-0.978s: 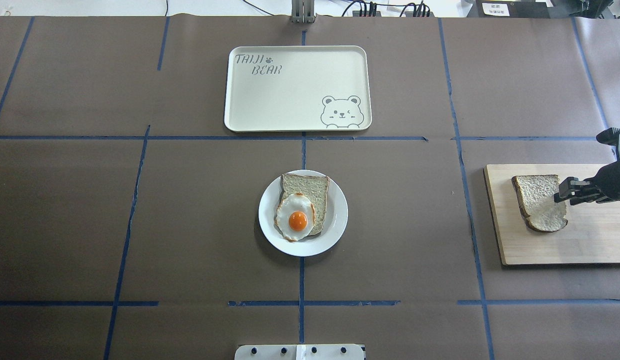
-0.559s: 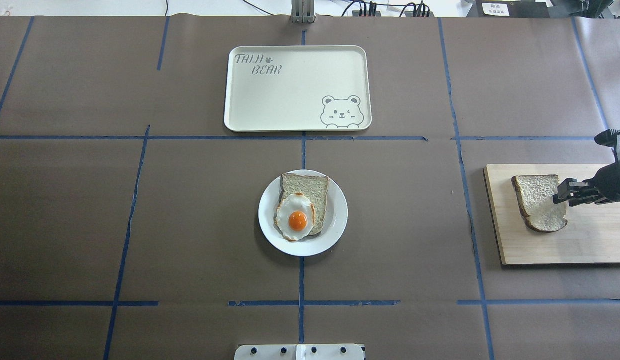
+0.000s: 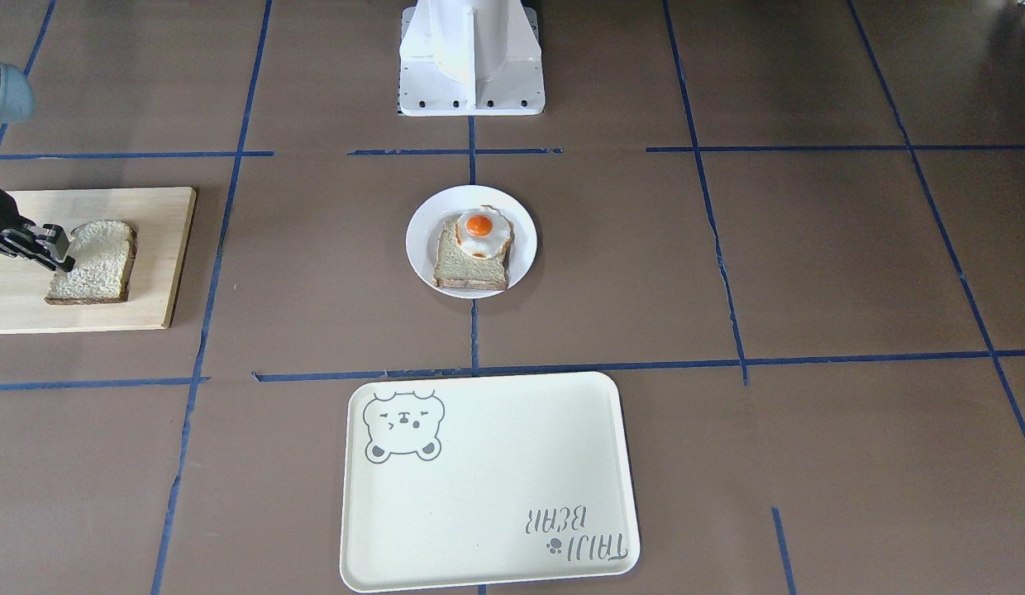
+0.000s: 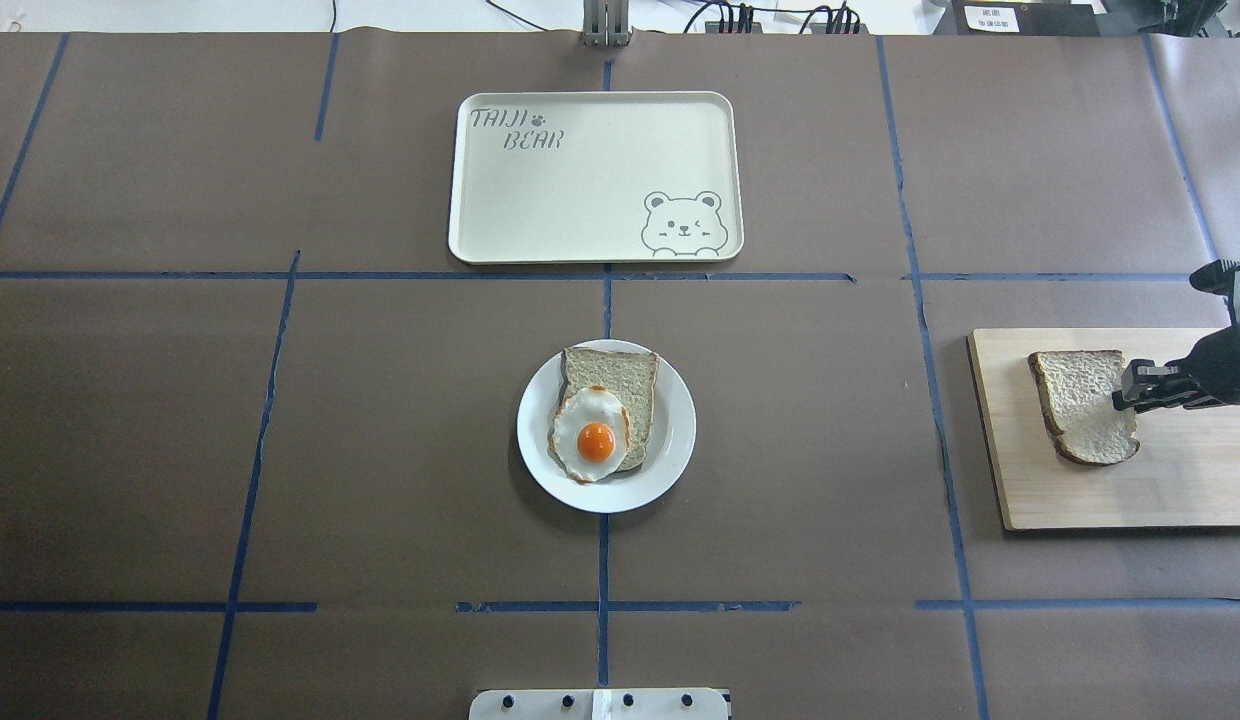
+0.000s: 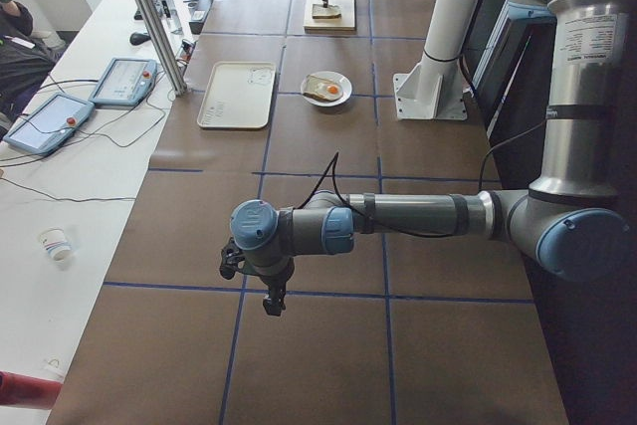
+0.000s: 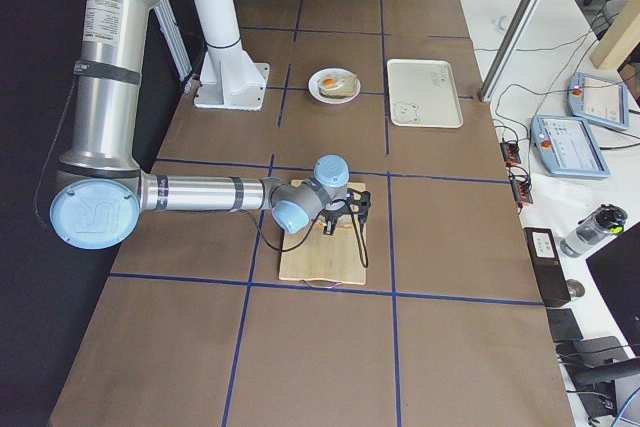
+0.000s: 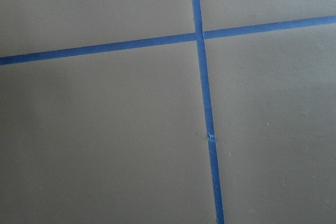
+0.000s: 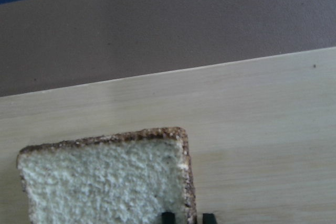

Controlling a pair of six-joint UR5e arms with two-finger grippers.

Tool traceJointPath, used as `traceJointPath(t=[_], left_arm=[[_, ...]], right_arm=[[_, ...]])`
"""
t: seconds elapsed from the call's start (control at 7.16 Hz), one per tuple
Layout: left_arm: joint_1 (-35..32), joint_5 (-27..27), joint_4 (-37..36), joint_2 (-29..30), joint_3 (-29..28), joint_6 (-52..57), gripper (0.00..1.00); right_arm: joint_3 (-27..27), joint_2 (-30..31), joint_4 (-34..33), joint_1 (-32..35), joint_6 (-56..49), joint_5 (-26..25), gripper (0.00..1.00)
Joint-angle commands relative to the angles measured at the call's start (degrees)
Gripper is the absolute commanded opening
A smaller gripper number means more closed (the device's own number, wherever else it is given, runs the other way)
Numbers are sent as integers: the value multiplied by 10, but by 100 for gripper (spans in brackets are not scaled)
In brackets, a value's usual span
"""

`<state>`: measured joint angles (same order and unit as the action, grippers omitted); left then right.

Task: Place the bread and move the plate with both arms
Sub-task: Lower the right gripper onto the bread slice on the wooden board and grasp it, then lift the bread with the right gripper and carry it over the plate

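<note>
The bread lies on a wooden board at the table's right end, also seen in the front view. My right gripper stands over its right edge. In the right wrist view the two fingertips sit close together astride the dark crust of the bread, closing on it. The white plate is at the table's centre and holds a smoother tan slice with a fried egg on it. My left gripper hangs over bare table far from the plate; I cannot tell whether it is open or shut.
A cream rectangular tray with a bear drawing lies beyond the plate at the far middle. The white robot base stands on the near side. Blue tape lines cross the brown table cover.
The right gripper's fingers have drawn closer together on the bread's edge. The bread has shifted slightly to the right on the board. The plate has not moved.
</note>
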<state>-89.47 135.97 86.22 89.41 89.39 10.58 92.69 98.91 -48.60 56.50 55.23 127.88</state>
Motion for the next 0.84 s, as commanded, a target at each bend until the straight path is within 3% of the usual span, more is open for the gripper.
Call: traceJointPath(t=[0.0, 0.42, 0.7], left_arm=[[0, 0, 0, 1, 2, 0, 100], [0, 0, 0, 2, 3, -1, 100], [0, 1, 0, 4, 4, -1, 100]], right_arm=[[0, 0, 0, 0, 0, 0, 0], [13, 1, 1, 5, -2, 1, 0], [58, 1, -3, 62, -6, 42, 0]])
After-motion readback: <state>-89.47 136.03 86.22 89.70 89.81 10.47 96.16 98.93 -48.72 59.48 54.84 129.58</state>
